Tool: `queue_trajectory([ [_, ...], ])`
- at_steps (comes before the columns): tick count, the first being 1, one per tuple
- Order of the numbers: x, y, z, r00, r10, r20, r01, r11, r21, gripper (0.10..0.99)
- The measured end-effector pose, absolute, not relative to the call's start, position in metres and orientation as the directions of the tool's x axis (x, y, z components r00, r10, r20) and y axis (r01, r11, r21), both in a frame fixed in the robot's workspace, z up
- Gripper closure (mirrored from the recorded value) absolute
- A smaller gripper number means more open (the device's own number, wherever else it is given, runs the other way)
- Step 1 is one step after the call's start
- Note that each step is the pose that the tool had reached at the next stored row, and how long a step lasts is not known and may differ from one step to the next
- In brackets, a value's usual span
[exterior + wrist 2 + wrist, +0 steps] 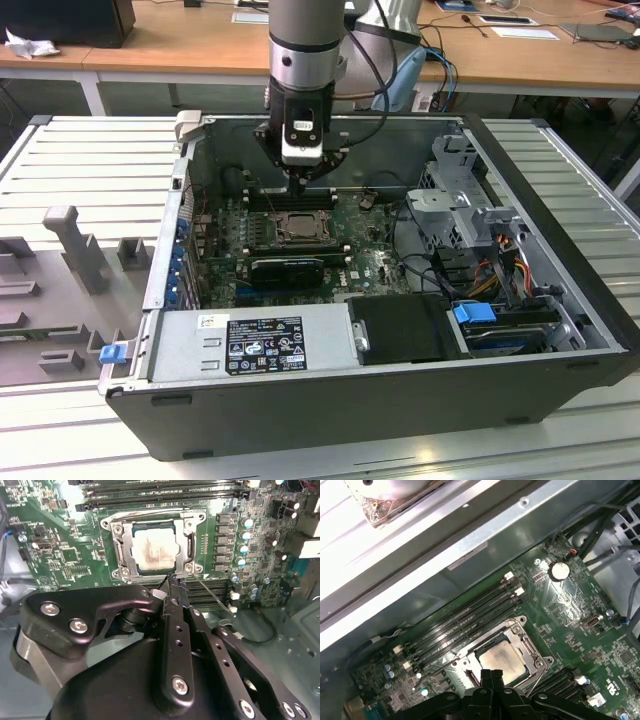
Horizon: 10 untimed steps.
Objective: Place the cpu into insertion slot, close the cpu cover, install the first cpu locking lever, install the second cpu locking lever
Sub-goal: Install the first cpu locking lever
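The cpu [155, 550] lies flat in the insertion slot [150, 517], its pale face showing through the cut-out of the cpu cover [125, 545], which lies down over it. In the exterior view the cpu [297, 228] sits just under my gripper [305, 185]. My gripper [172, 582] hangs at the socket's edge with its fingertips together and nothing visible between them. A thin metal locking lever [212, 595] sticks out slantwise from the socket corner beside the tips. In the first wrist view, the gripper [492, 674] overlaps the edge of the cpu [500, 656].
Long black memory slots [165, 495] flank the socket. A black expansion card [285, 268] lies in front of it, then the grey power supply [250, 340]. A metal drive cage [470, 200] and cables fill the exterior view's right. Case walls [180, 200] enclose the board.
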State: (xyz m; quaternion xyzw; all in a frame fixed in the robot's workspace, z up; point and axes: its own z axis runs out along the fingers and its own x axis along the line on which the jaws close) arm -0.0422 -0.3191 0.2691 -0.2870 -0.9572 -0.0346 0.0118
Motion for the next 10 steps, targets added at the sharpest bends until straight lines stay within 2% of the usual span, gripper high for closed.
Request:
queue_trajectory([
  [10, -0.0428, -0.3191, 0.273, -0.904, 0.426, 0.038, 0.427, 0.902, 0.061, 0.98],
])
